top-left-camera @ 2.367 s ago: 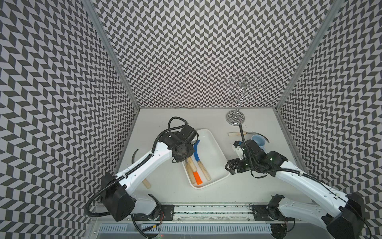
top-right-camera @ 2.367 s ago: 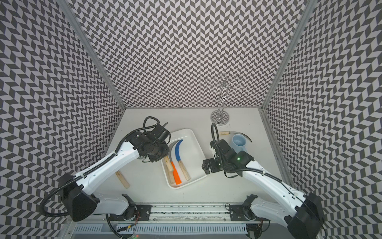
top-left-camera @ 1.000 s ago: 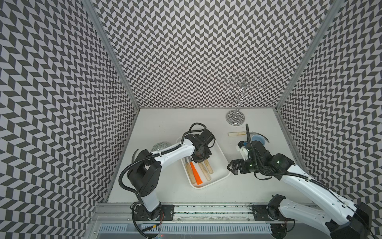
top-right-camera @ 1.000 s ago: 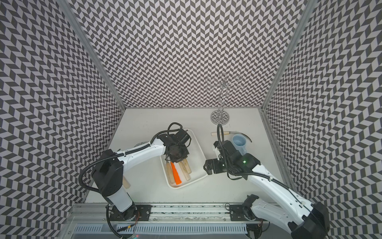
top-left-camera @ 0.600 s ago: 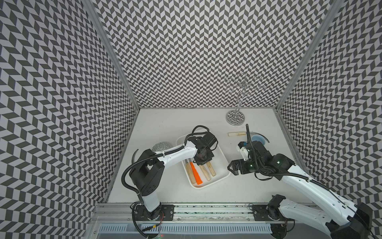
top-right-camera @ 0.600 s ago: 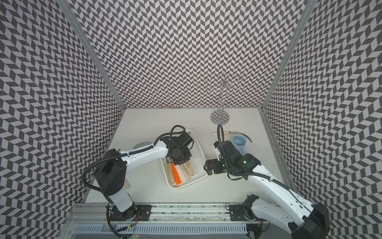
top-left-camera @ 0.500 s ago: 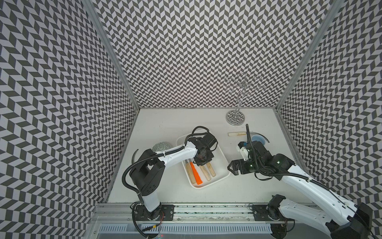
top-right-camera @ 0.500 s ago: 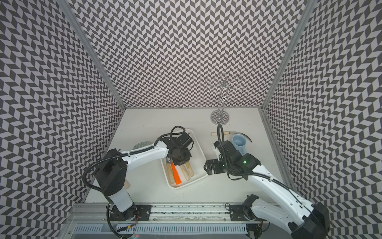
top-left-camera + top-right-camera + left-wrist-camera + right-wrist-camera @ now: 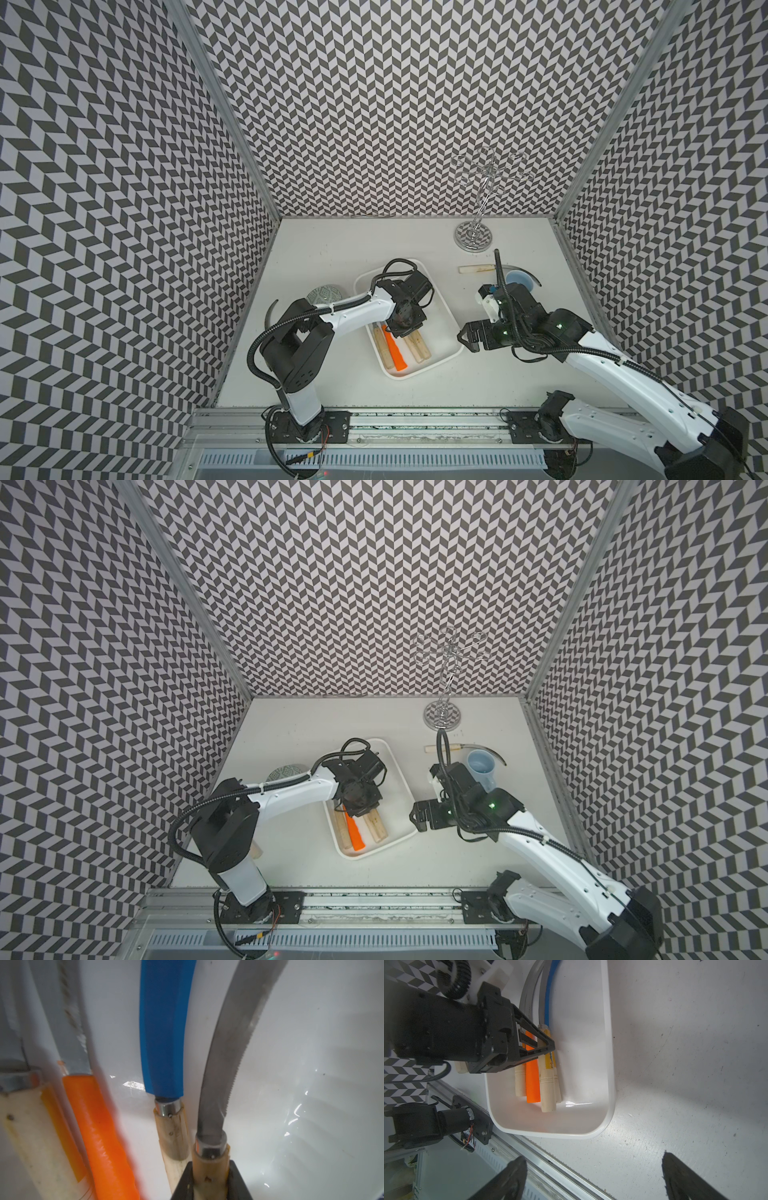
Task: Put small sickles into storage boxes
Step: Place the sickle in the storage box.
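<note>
The table (image 9: 332, 257) carries a white tray (image 9: 436, 324) near its middle, and both arms reach toward it. The left tool (image 9: 406, 332) is down inside the tray, clenched on the pale handle of a grey-bladed sickle (image 9: 226, 1059). The right tool (image 9: 466, 342) hangs spread wide and empty over the bare table, just beside the tray's right rim.

Three more sickles lie side by side in the tray, among them an orange-handled one (image 9: 99, 1126) and a blue-bladed one (image 9: 164, 1032). The held handle sits close against the blue one's wooden handle. I cannot tell whether it rests on the tray floor.

Two sickles are left outside the tray. One lies by the mug (image 9: 481, 766) at the far right (image 9: 478, 269), and the other lies at the left edge (image 9: 269, 318) near the bowl (image 9: 324, 294).

The step in hand looks like the release. To do it well, lower the handle until it lies flat and parallel to its neighbours, with the blade curving into the free side of the tray. Part the jaws only a little, since the next handle is so close. Then lift straight up so that neither finger drags it.
</note>
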`<control>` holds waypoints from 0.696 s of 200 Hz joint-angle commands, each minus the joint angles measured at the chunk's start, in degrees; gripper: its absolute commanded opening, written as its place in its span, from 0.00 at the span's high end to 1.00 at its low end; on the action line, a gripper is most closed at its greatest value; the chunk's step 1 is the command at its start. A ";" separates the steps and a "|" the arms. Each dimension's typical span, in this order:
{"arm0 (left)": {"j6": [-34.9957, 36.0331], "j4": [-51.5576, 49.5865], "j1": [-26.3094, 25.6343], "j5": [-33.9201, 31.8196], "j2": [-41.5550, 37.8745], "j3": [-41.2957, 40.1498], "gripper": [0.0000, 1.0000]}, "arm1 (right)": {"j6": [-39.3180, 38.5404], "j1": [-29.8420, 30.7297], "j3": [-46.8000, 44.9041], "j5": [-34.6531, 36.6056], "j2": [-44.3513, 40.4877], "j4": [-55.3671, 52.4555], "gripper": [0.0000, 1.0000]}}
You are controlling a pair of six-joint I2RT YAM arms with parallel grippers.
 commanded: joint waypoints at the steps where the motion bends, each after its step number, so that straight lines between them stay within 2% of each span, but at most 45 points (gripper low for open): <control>1: 0.11 1.38 1.26 0.49 1.24 0.22 0.96 | -1.02 -0.22 0.25 -0.05 -0.54 0.06 0.00; 139: 2.30 0.48 3.63 1.78 4.76 3.03 0.96 | -0.99 -0.25 -0.36 0.16 -1.15 1.04 0.00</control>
